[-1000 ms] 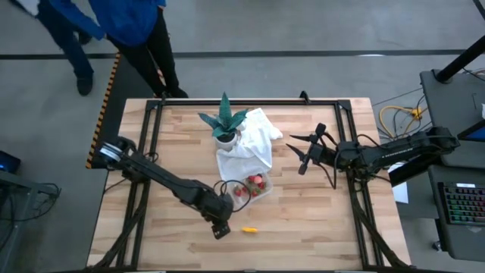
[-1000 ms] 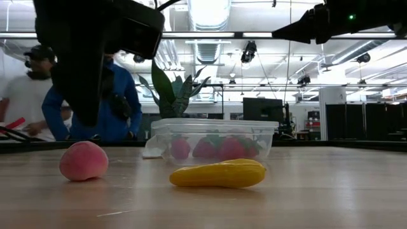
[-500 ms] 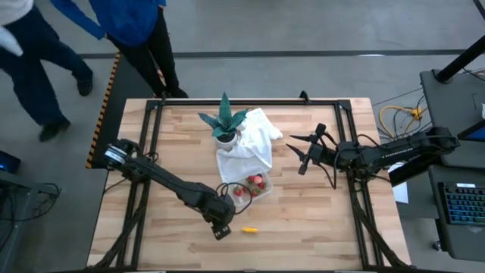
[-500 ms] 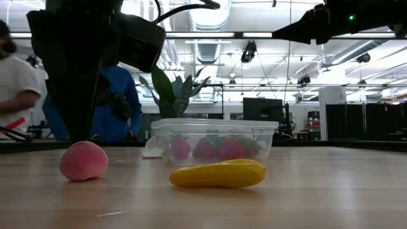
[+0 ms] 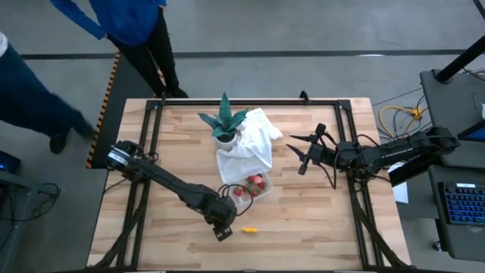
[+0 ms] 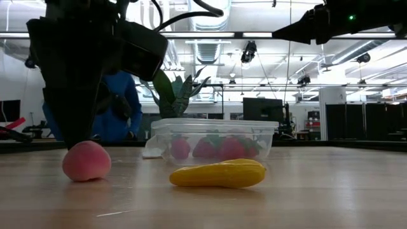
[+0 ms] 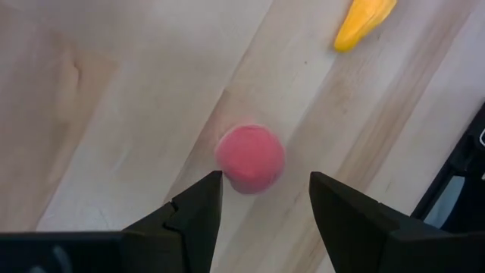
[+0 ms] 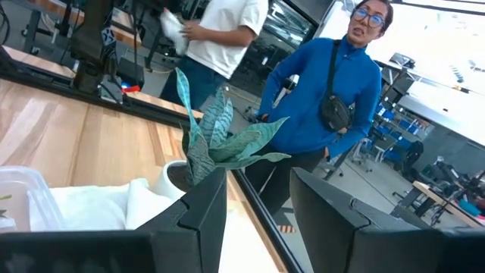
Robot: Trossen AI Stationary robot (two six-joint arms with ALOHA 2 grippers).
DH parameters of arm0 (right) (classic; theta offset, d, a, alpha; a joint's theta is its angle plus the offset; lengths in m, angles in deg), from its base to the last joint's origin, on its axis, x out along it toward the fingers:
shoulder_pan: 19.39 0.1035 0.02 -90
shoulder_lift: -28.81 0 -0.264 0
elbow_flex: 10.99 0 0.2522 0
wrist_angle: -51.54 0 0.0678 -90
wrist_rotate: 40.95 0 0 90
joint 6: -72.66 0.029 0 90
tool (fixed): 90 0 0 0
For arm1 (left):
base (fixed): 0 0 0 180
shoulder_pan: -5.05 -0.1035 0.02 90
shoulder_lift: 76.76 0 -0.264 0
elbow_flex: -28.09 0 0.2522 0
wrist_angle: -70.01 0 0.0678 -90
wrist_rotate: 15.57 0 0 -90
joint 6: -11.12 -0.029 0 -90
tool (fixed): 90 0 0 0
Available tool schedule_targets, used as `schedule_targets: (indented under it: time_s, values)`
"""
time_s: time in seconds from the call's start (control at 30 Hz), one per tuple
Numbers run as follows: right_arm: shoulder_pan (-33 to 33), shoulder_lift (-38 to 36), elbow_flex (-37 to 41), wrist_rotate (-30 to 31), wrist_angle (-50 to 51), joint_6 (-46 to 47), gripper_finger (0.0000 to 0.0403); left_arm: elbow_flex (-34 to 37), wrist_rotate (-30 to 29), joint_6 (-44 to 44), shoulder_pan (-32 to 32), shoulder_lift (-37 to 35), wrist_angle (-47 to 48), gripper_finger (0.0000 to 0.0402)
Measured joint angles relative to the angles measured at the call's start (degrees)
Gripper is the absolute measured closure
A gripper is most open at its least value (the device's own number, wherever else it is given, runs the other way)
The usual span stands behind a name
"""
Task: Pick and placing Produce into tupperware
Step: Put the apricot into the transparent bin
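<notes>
Hovering left gripper [image 7: 261, 205], fingers spread, above pink fruit [image 7: 250, 158]

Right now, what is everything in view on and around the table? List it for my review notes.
tupperware: one, clear, mid-table at the cloth's near end, red strawberries inside.
strawberries: several, red, exact count unclear, in the tupperware.
pink fruit: one, pale pink, on the bare wood under the left gripper.
yellow fruit: one, yellow-orange, elongated, on the wood near the tupperware.
potted plant: one, green leaves, white pot, at the table's far middle.
cloth: one, white, between plant and tupperware.
people: two, one in blue beyond the table's far side, one in white off its left side.
left gripper: open, directly over the pink fruit.
right gripper: open, raised to the right of the cloth, waiting.
</notes>
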State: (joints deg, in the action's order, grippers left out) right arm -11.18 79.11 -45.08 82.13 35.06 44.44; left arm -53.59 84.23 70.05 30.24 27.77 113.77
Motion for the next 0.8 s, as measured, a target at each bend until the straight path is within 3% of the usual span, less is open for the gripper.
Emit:
schedule_targets:
  time_s: [0.8]
  values:
    - [0.02, 0.02, 0.01, -0.01, 0.00, 0.12, 0.0264, 0.04, 0.39, 0.76, -0.09, 1.79, -1.33, 0.0217]
